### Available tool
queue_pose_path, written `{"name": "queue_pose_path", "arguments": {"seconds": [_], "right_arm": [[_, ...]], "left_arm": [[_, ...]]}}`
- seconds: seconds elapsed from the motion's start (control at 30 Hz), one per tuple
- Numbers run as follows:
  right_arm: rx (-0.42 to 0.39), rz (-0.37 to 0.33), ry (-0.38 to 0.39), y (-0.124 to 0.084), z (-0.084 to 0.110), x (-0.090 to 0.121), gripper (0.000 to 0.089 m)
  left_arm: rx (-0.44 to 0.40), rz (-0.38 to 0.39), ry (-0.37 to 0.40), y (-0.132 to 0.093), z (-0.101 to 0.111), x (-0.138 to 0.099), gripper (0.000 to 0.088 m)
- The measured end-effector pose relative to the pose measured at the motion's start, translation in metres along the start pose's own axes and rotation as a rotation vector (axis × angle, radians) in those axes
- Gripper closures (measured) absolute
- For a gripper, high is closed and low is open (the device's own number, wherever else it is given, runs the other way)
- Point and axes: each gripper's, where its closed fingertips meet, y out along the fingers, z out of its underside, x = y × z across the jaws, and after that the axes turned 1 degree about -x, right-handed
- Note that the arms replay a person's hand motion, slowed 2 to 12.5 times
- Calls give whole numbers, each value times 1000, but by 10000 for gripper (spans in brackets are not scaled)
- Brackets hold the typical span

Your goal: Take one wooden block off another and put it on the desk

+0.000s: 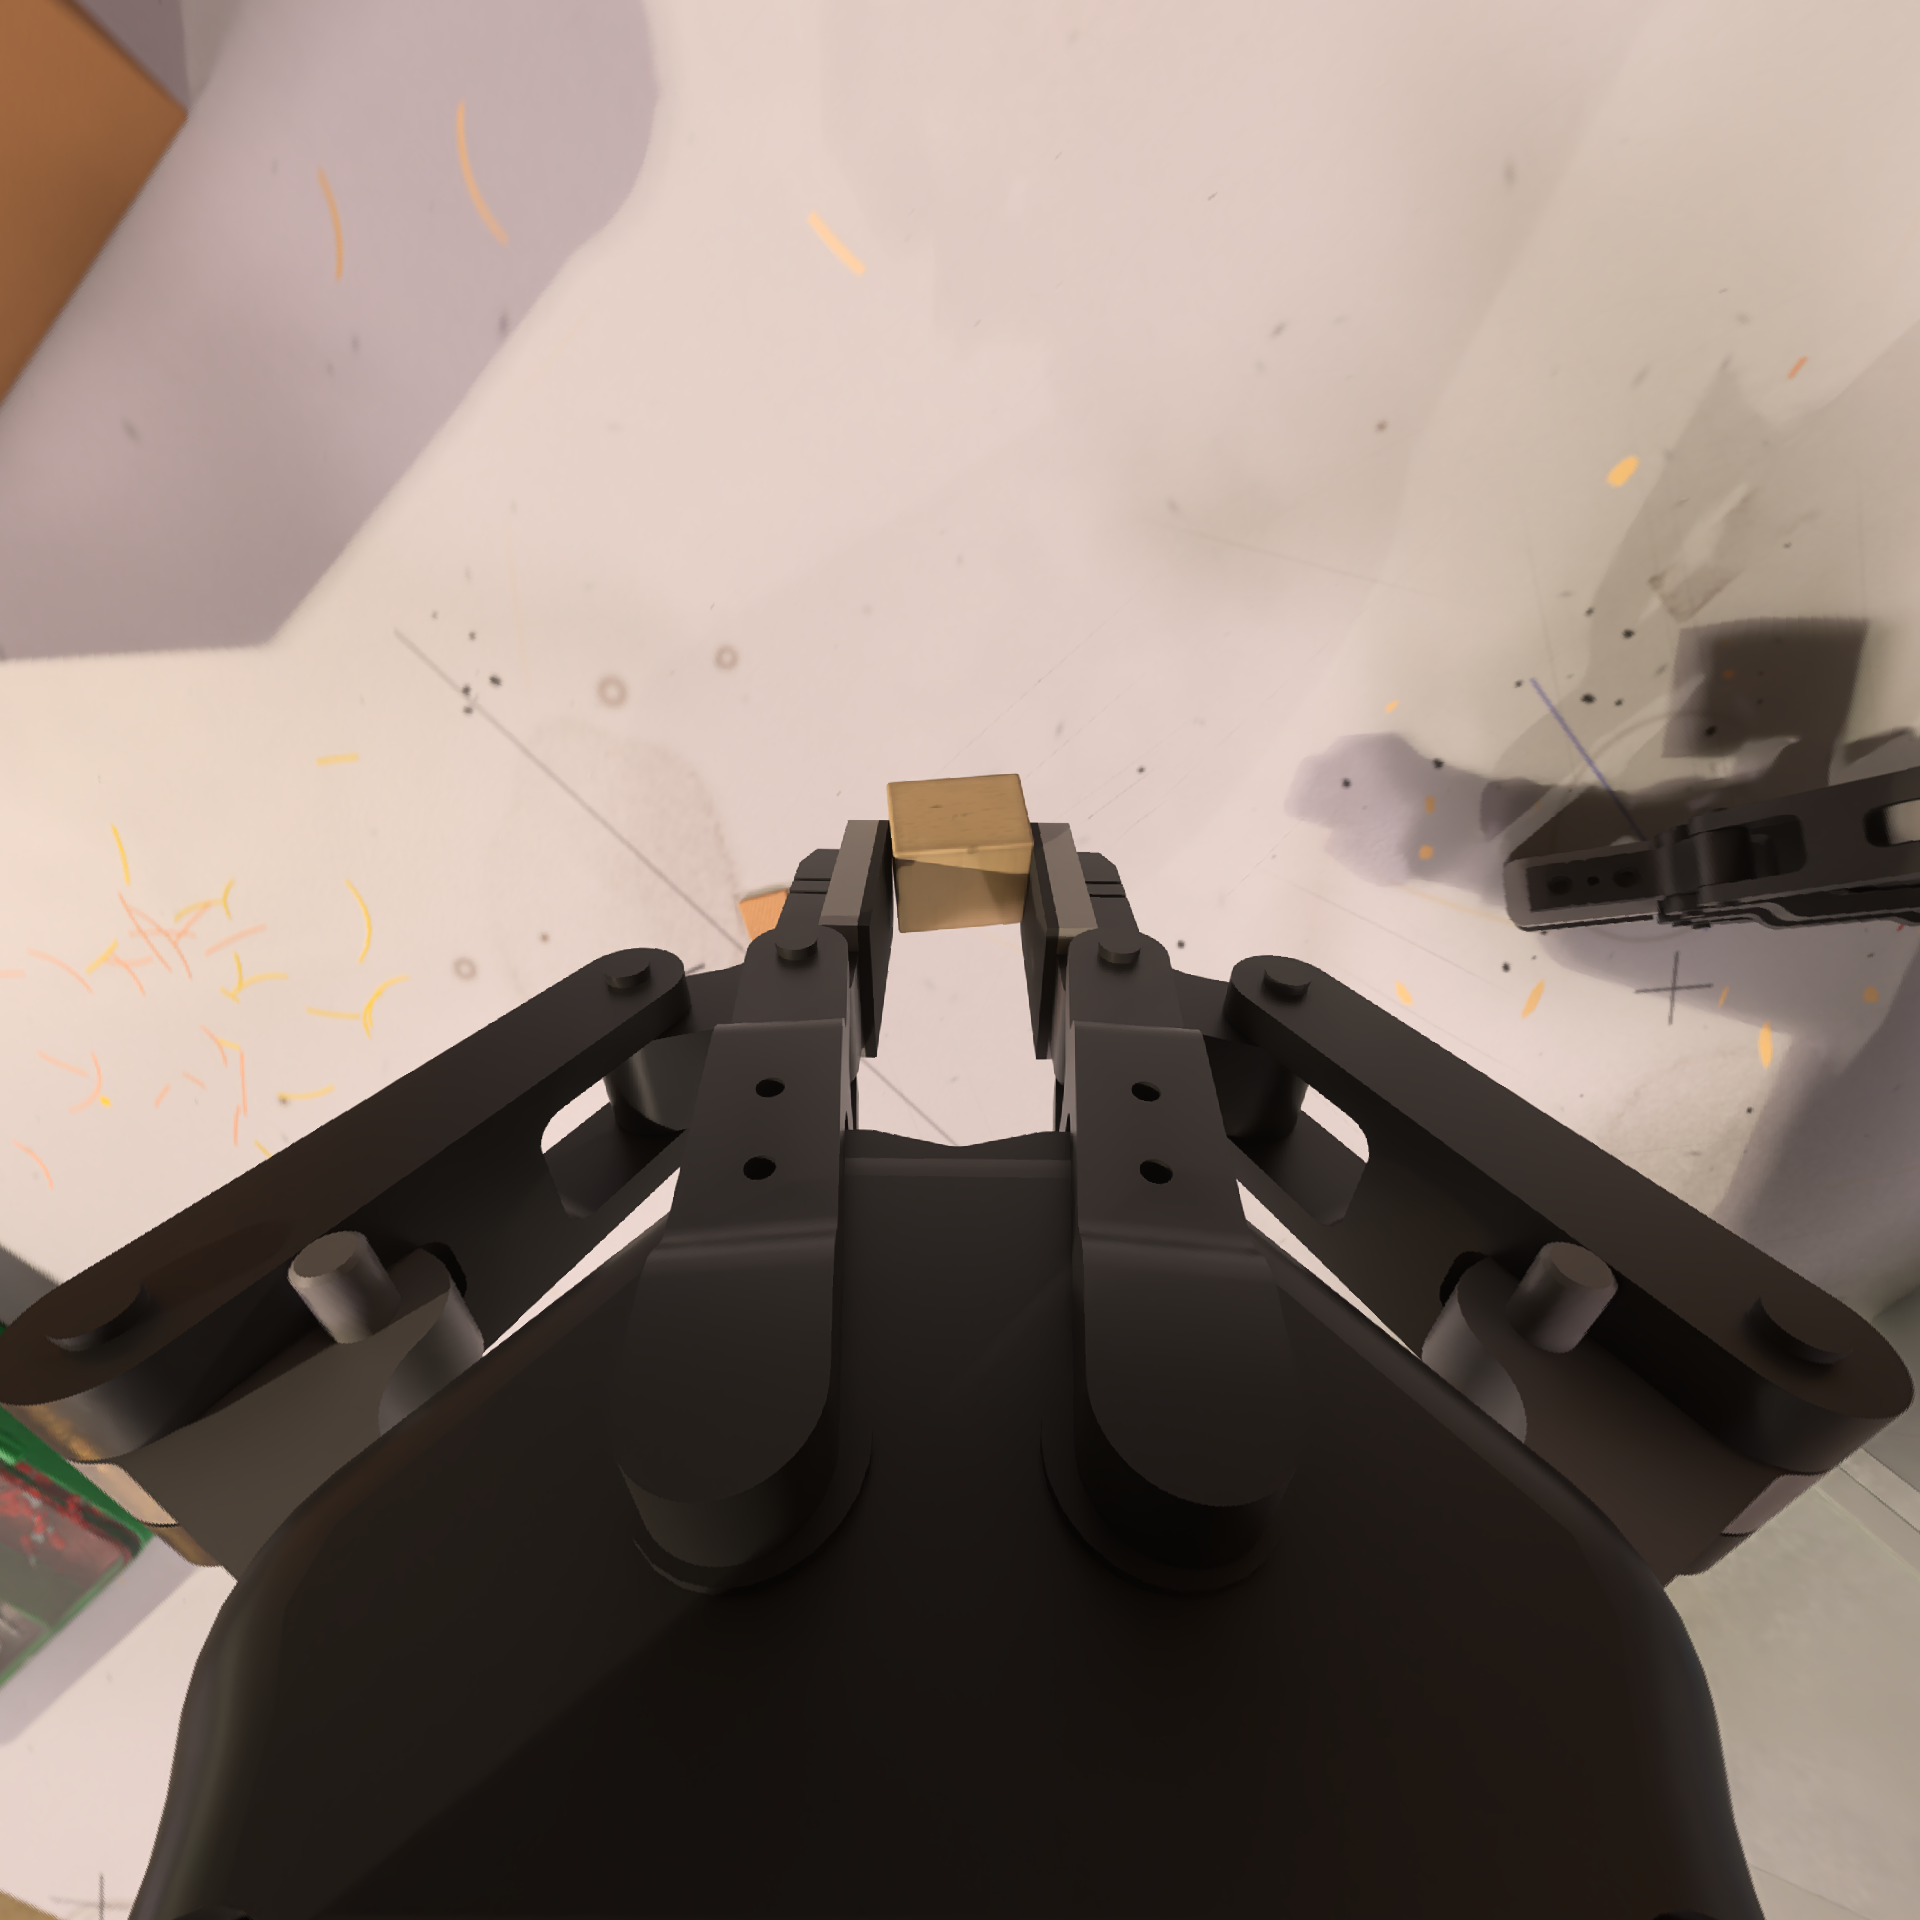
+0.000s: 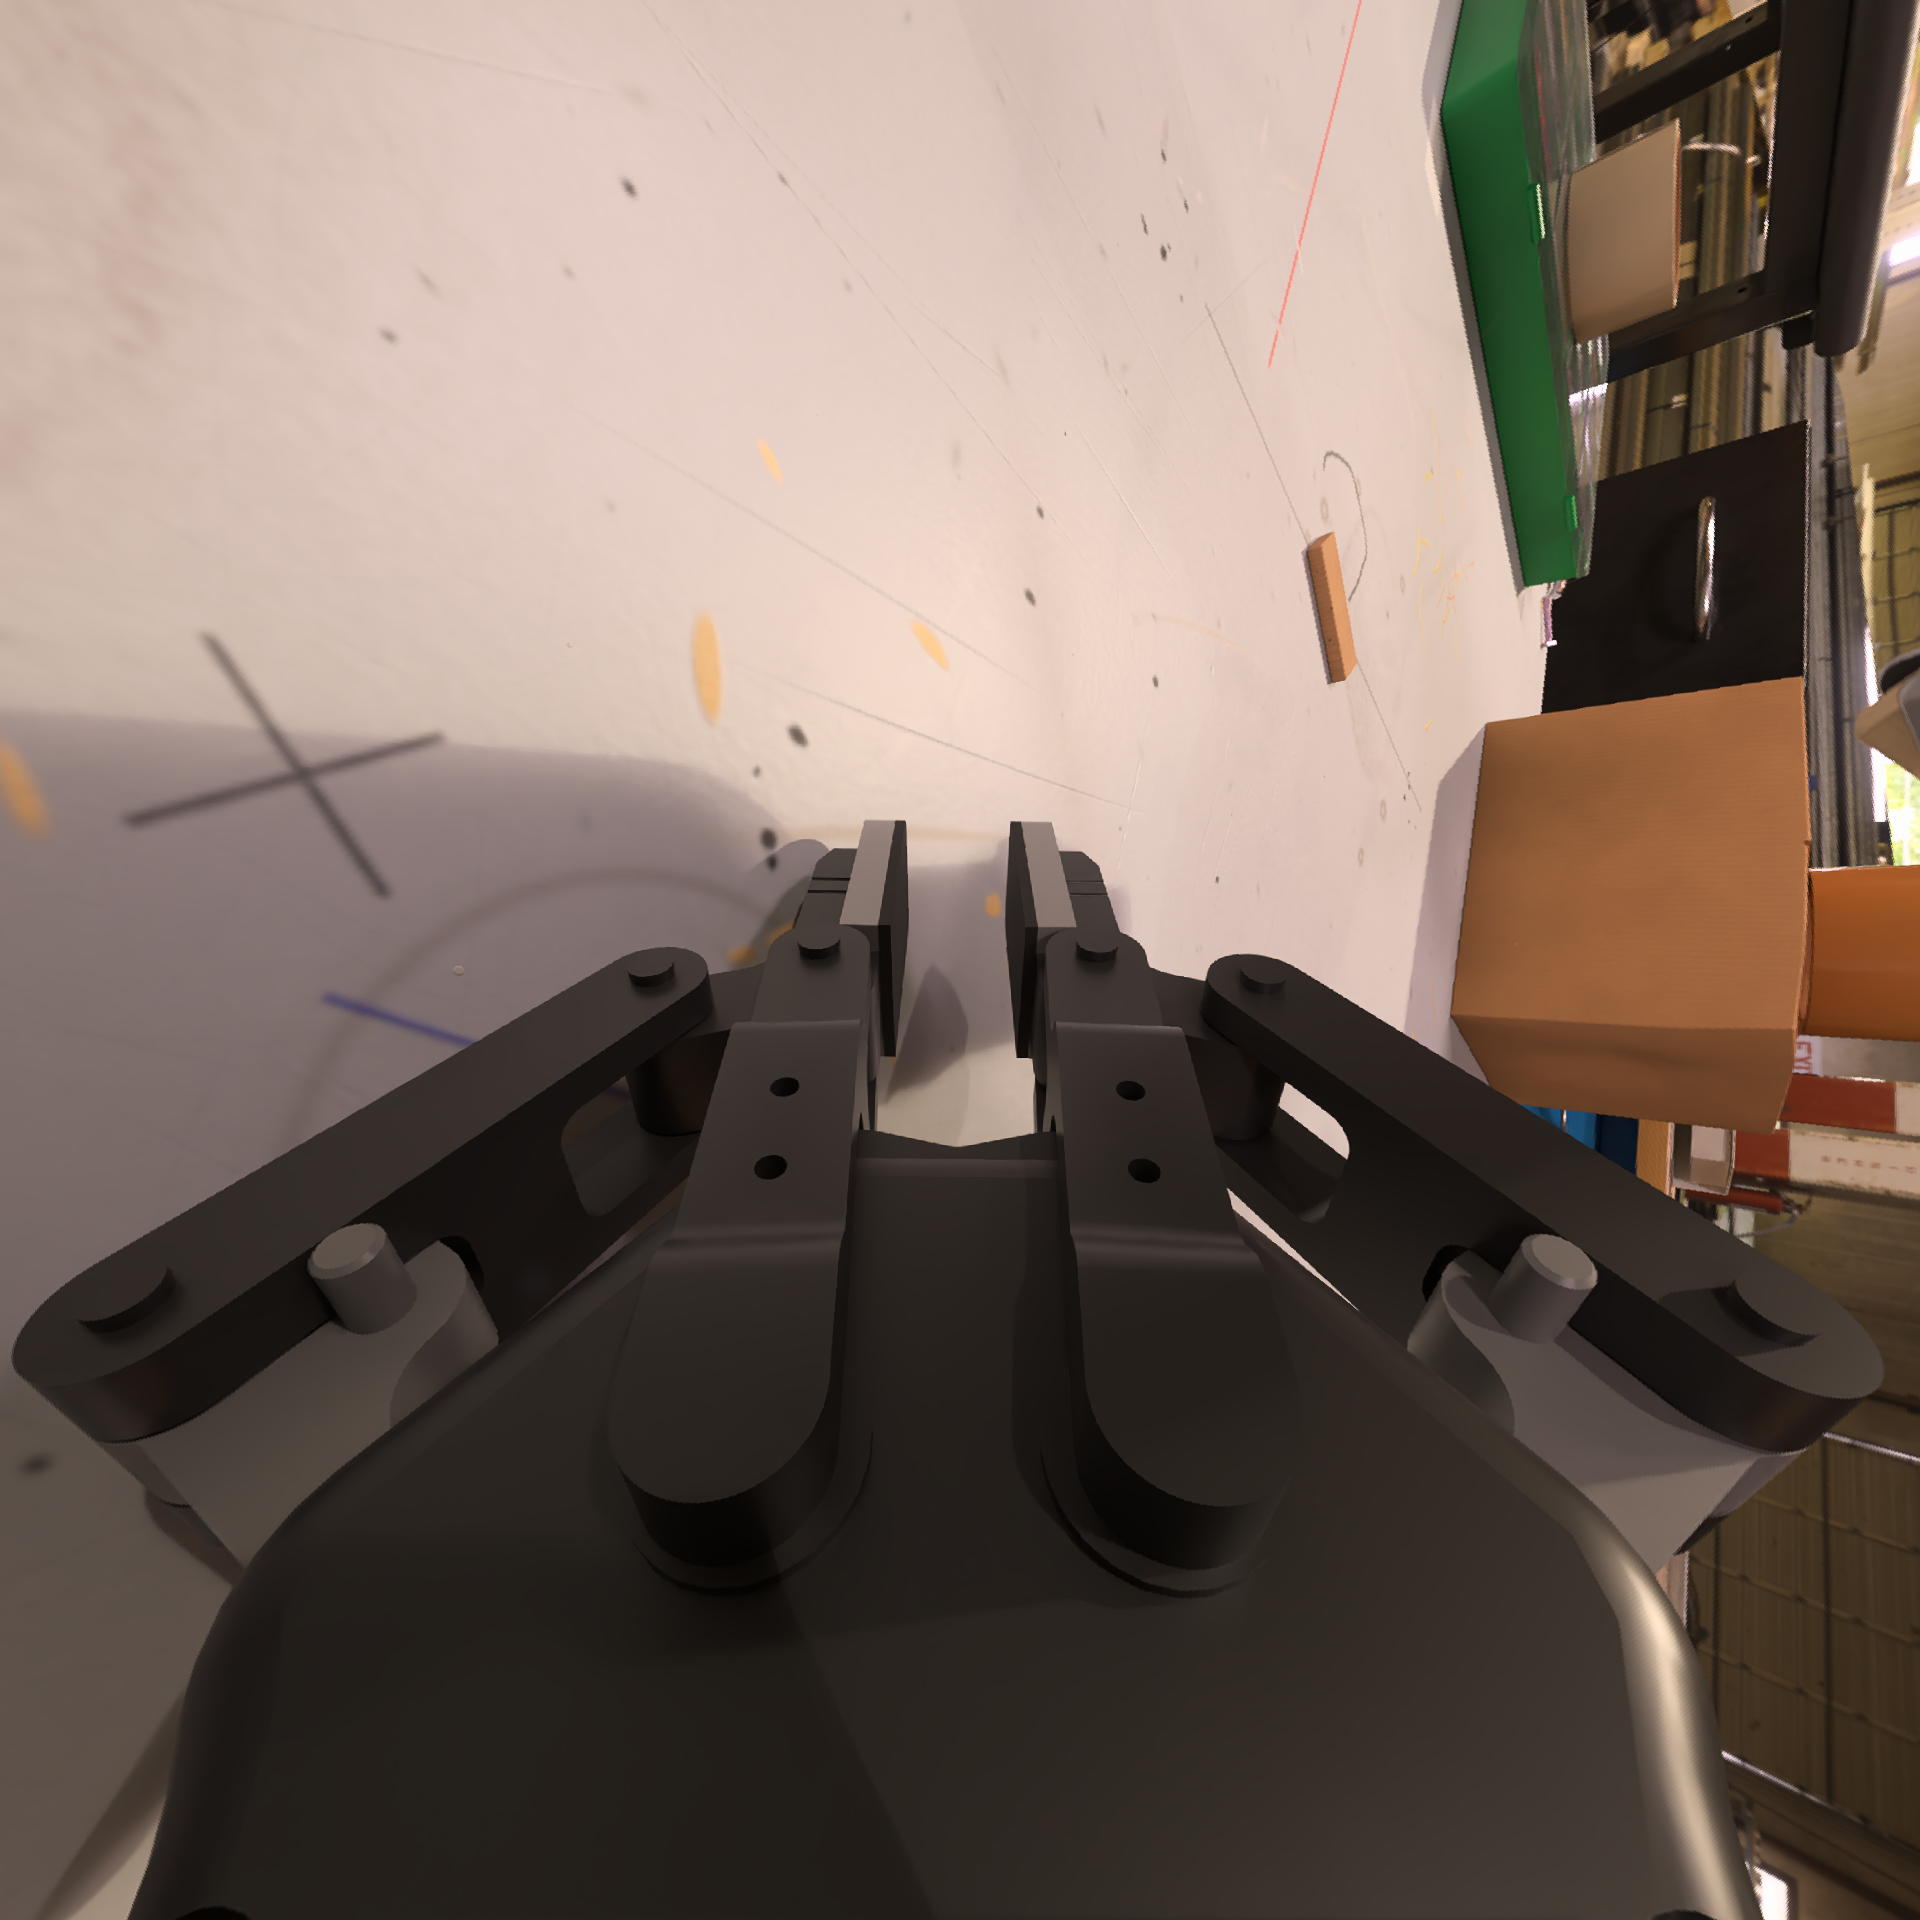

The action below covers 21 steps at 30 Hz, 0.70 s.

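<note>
My left gripper (image 1: 958,847) is shut on a small light wooden cube (image 1: 956,883), which sits between its two pads above the white desk (image 1: 1039,416). A flat orange-brown wooden block (image 1: 764,914) peeks out just left of the left finger, mostly hidden. The same flat block lies alone on the desk in the right wrist view (image 2: 1332,608), far ahead and to the right. My right gripper (image 2: 956,883) hangs low over the desk with its jaws a little apart and nothing between them. It also shows at the right edge of the left wrist view (image 1: 1558,883).
A brown cardboard box (image 2: 1631,904) stands at the desk's edge, with a green box (image 2: 1507,312) farther along it. The cardboard box's corner shows in the left wrist view (image 1: 73,208). The desk bears pen marks and orange specks.
</note>
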Motion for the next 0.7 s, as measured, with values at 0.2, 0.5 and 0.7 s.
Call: {"name": "queue_pose_path", "arguments": {"seconds": [0.2, 0.5, 0.7], "right_arm": [[1, 2, -3, 0, 0, 0, 729], [8, 8, -14, 0, 0, 0, 735], [14, 12, -22, 0, 0, 0, 735]], "left_arm": [[-72, 3, 125, 3, -19, -29, 654], [-145, -38, 310, 19, -46, -65, 654], [-162, -47, 419, 35, -60, -88, 654]]}}
